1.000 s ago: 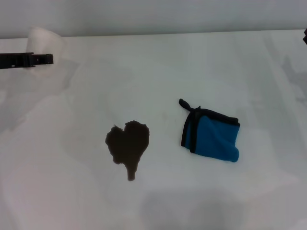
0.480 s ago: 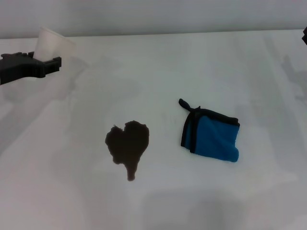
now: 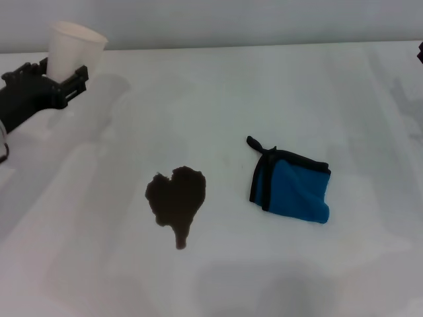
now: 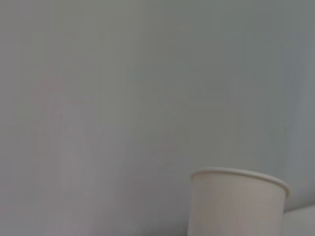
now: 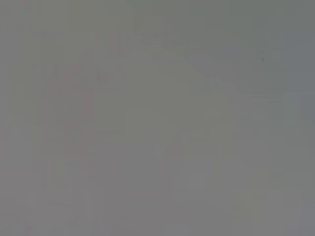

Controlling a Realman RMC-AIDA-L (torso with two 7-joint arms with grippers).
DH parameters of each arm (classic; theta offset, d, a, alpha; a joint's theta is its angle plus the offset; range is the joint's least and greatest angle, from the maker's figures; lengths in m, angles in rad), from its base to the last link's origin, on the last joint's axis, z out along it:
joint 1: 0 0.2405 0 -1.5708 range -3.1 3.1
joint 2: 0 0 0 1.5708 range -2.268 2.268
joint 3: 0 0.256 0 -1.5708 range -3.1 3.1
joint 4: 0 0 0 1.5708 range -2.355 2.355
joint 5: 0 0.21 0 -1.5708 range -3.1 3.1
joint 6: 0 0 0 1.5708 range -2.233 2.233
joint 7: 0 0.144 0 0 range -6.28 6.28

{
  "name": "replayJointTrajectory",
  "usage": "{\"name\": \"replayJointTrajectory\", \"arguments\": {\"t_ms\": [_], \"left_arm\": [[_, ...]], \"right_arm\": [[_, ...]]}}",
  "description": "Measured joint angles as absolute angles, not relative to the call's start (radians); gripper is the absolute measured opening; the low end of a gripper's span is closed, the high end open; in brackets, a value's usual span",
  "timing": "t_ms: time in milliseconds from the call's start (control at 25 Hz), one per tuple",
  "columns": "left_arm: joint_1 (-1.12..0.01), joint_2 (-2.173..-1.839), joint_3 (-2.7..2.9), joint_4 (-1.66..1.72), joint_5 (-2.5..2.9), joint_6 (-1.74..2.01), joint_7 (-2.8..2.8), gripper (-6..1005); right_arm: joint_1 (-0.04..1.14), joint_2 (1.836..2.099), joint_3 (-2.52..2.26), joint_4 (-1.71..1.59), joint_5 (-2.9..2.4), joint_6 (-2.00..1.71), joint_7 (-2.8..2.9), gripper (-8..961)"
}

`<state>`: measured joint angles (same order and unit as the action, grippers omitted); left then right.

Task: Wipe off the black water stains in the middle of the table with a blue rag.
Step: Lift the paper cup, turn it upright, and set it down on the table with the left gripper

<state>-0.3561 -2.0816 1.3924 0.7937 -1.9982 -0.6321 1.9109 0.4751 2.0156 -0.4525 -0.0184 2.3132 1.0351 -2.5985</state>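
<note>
The black water stains [image 3: 176, 201] form one dark heart-shaped blotch with a short drip tail, left of the middle of the white table [image 3: 218, 99]. The blue rag [image 3: 294, 188], folded, with black edging and a loop tab, lies flat to the right of the blotch, with nothing touching it. At the far left, my left gripper [image 3: 63, 82] is shut on an upright white paper cup [image 3: 74, 46], well away from stain and rag. The left wrist view shows that cup [image 4: 236, 204] against a grey wall. Only a black sliver of my right gripper [image 3: 420, 51] shows at the right edge.
A pale grey wall runs behind the table's far edge. The right wrist view shows only a plain grey surface.
My left gripper has swung into fuller view at the far left, and the white cup it holds has gone from tilted and blurred to upright. Stain and rag have not moved.
</note>
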Motion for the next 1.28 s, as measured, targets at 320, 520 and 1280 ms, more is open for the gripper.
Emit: {"name": "replayJointTrajectory", "arguments": {"t_ms": [320,520,1280], "left_arm": [[-0.387,-2.091,1.558,0.411,-2.65,-0.916,2.582,689],[-0.386,-2.092,1.652,0.309,-2.836,-1.004,2.693,689],[-0.396,-2.102,1.657,0.19,-2.852,-0.922,2.689,690]], "right_arm": [[0.472,2.016,-0.453,-0.018,2.313,1.028,-2.599,856],[0.471,2.016,-0.452,-0.018,2.313,1.023,-2.599,856],[0.469,2.017,-0.462,-0.01,2.306,1.028,-2.599,856]]}}
